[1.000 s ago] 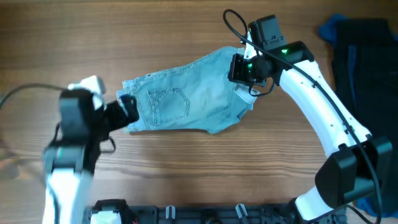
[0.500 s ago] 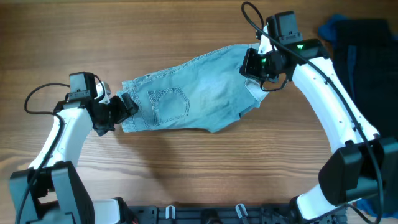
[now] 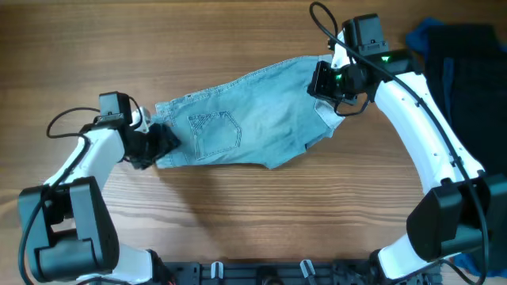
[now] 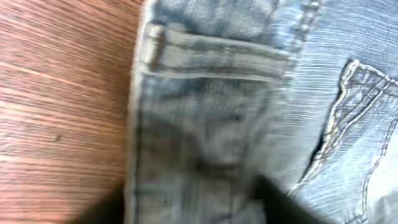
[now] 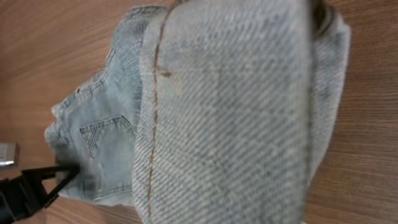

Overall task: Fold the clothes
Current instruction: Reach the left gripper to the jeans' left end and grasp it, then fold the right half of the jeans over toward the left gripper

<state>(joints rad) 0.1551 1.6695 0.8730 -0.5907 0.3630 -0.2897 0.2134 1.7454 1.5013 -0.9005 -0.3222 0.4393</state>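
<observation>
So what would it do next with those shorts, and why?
Probably the right gripper should carry the hem it seems to hold over toward the waistband, folding the denim shorts in half; they lie flat, with the left gripper at the waistband.

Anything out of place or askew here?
Nothing damaged or spilled. The denim shorts lie slanted across the table, spanned between the left gripper at the waistband and the right gripper at the leg end, where the hem is bunched and doubled over. Dark garments sit heaped at the far right edge.
</observation>
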